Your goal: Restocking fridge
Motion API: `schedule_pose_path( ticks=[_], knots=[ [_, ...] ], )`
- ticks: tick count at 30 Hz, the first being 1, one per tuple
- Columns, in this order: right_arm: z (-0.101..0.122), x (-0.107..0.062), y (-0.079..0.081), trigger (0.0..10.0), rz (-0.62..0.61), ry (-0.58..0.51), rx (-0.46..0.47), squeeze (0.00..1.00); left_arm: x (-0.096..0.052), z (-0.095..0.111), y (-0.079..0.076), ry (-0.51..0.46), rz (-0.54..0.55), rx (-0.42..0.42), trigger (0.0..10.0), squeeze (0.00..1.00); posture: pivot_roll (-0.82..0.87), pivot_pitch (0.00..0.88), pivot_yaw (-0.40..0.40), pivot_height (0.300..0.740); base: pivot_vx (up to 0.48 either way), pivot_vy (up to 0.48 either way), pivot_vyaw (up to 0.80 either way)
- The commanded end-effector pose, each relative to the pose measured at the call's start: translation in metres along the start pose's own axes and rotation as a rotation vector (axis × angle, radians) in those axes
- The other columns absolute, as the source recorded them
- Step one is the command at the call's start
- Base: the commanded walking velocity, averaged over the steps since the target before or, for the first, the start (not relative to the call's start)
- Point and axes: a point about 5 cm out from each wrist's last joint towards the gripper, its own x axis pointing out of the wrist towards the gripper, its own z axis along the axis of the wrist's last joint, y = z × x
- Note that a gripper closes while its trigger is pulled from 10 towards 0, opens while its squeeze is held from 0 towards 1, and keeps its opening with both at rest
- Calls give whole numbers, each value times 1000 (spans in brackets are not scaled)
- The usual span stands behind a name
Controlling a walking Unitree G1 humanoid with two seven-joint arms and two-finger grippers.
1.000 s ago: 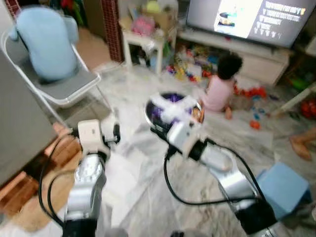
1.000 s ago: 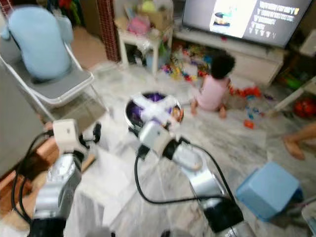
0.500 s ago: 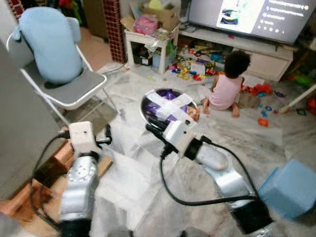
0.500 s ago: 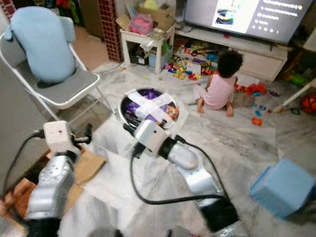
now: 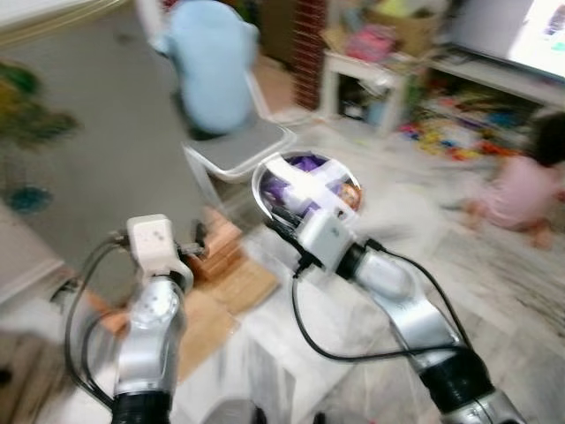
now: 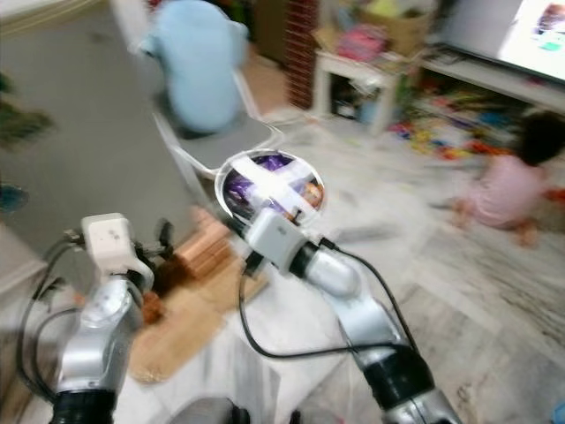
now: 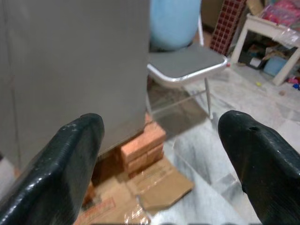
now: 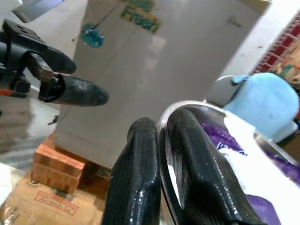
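A steel bowl (image 5: 305, 182) filled with purple packets and crossed with white tape strips hangs in front of me, above the floor. My right gripper (image 5: 278, 221) is shut on the bowl's near rim; in the right wrist view its two fingers (image 8: 140, 154) pinch the metal edge (image 8: 183, 108). The grey fridge (image 5: 97, 124) stands to my left with its door closed, a "Fresh" sticker (image 8: 140, 10) on it. My left gripper (image 5: 199, 244) is held out low beside the fridge, its fingers (image 7: 77, 143) spread wide with nothing between them.
The fridge rests on red bricks (image 7: 143, 144) with flattened cardboard (image 7: 159, 187) on the marble floor. A white folding chair with a blue cushion (image 5: 212, 71) stands just beyond. A child in pink (image 5: 521, 190) sits at the right among toys near a low TV stand (image 5: 494, 75).
The whole picture has swung to the left, bringing the fridge into view and pushing the child to the right edge. The bowl stays in my right gripper.
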Motion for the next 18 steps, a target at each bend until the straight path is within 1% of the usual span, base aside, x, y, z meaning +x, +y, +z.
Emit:
schedule_pose_path(
  ticks=[1,6,11,12,13,18],
  knots=[
    [12,5,-7,10000,-27,-49,-32,0,1,6,4,-15,8,17,10000,0,35,0,-31,740,0,454,0],
    [10,5,-13,10000,-68,-31,-21,0,3,9,5,-25,4,24,10000,0,39,0,-27,740,0,455,0],
    [4,3,-16,10000,-123,11,2,0,1,10,7,-32,10,20,10000,0,42,0,-26,740,0,424,0],
    [2,3,-17,10000,-149,25,13,0,0,11,7,-41,8,23,10000,0,43,0,-25,740,0,0,0],
    [-1,2,-21,10000,-197,40,44,0,-1,11,7,-44,5,25,10000,0,45,0,-27,740,0,0,0],
    [-3,1,-24,10000,-247,57,59,0,-5,10,8,-41,-2,18,10000,0,49,0,-27,740,0,0,0]
  ],
)
